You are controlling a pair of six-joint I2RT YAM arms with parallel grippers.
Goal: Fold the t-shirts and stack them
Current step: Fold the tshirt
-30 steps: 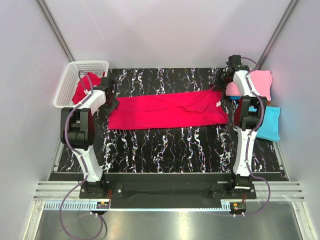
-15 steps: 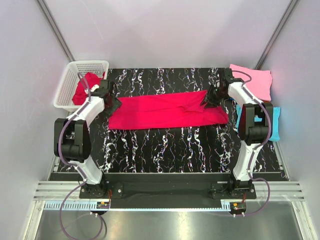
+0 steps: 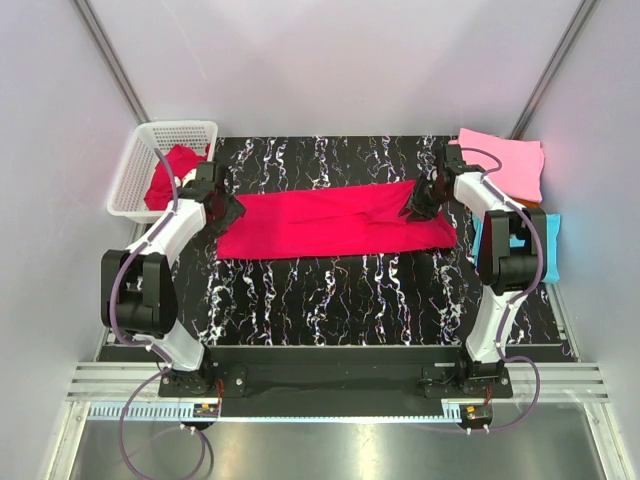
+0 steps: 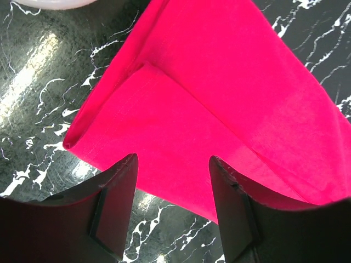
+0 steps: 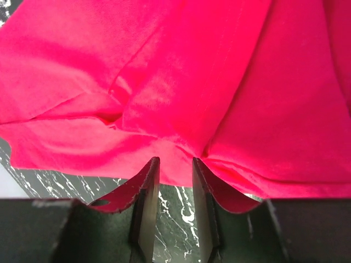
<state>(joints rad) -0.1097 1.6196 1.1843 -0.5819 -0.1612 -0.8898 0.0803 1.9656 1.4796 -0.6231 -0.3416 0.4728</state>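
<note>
A crimson-red t-shirt [image 3: 330,220] lies folded into a long strip across the black marble table [image 3: 330,300]. My left gripper [image 3: 228,208] is open and low over the strip's left end. In the left wrist view its jaws [image 4: 173,159] stand wide apart above the cloth's near edge [image 4: 219,82], holding nothing. My right gripper [image 3: 420,203] is over the middle of the strip's right part. In the right wrist view its jaws [image 5: 175,160] stand a narrow gap apart, tips at the puckered cloth edge [image 5: 192,66], with table showing between them. A second red shirt [image 3: 175,165] lies bunched in the basket.
The white mesh basket [image 3: 135,175] stands at the back left corner. A folded pink shirt [image 3: 510,160] and a turquoise one [image 3: 545,245] lie at the right edge, beside the right arm. Grey walls close in the table on three sides.
My right gripper has shifted towards the front at the red shirt's right end. My left arm's elbow has swung outwards, and its gripper stays at the left end.
</note>
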